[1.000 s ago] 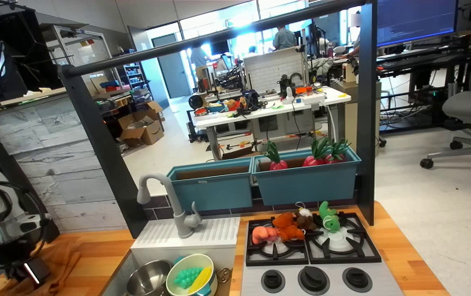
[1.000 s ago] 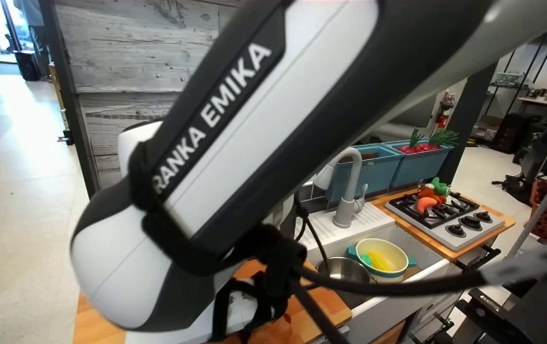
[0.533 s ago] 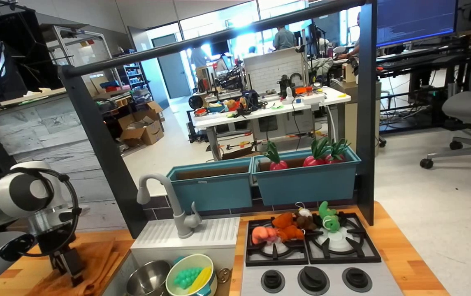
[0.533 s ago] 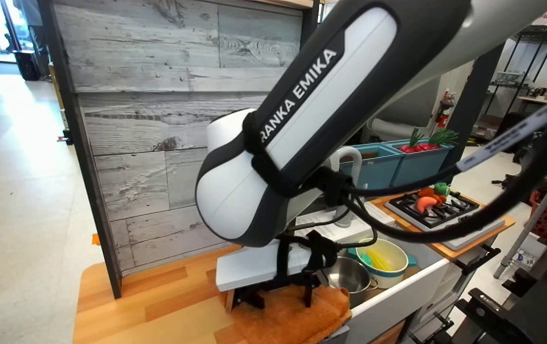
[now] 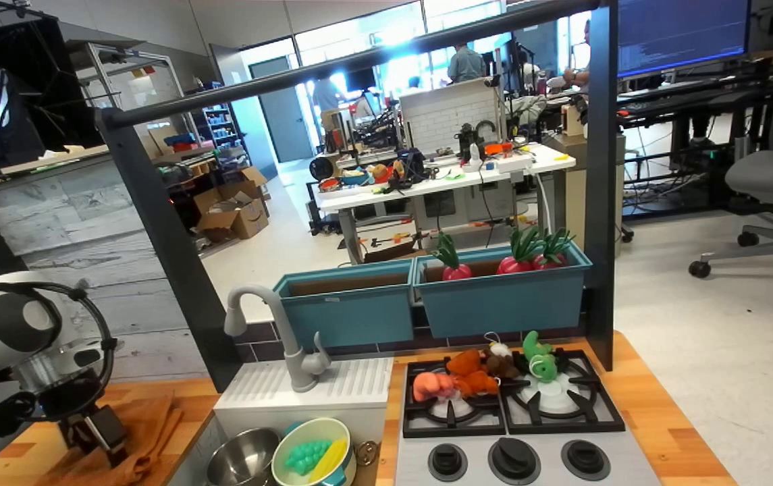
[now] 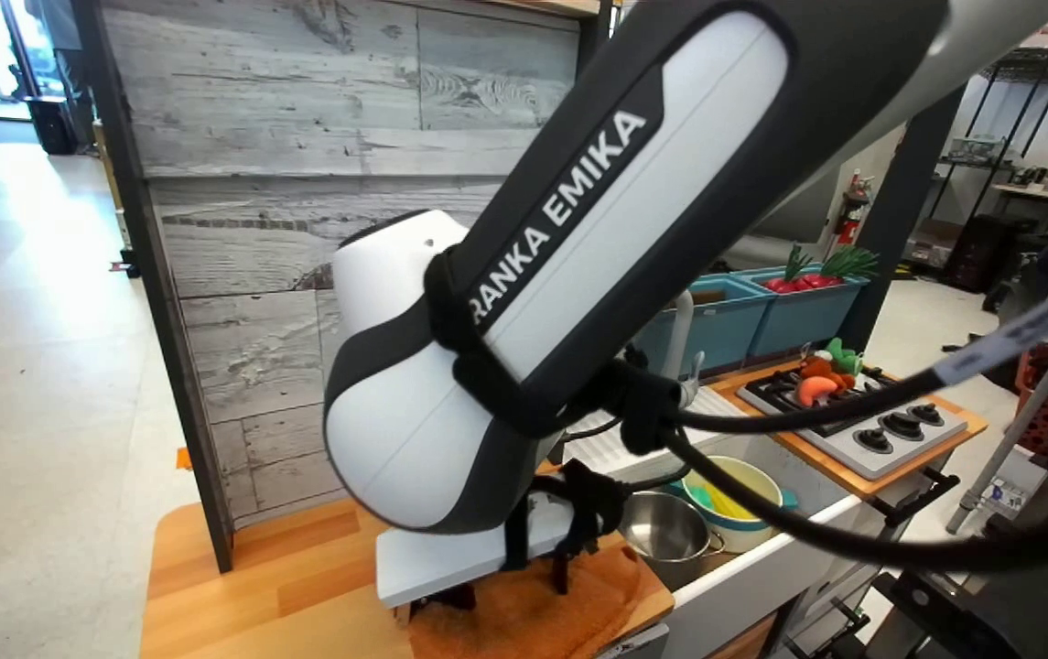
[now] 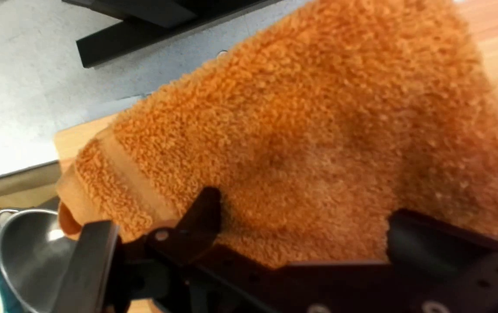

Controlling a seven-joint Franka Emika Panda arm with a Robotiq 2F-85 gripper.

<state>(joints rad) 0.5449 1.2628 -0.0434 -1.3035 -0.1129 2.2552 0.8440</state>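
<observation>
- Your gripper (image 7: 303, 206): jaws spread wide over the orange towel (image 7: 301, 108); you can't make out whether they touch it.
- Towel lies on wooden counter (image 6: 304, 586), cut off below in both exterior views.

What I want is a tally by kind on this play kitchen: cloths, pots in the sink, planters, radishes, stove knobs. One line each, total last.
Orange cloth: 1
Pots: 2
Planters: 2
Radishes: 3
Stove knobs: 3
Total: 11
</observation>
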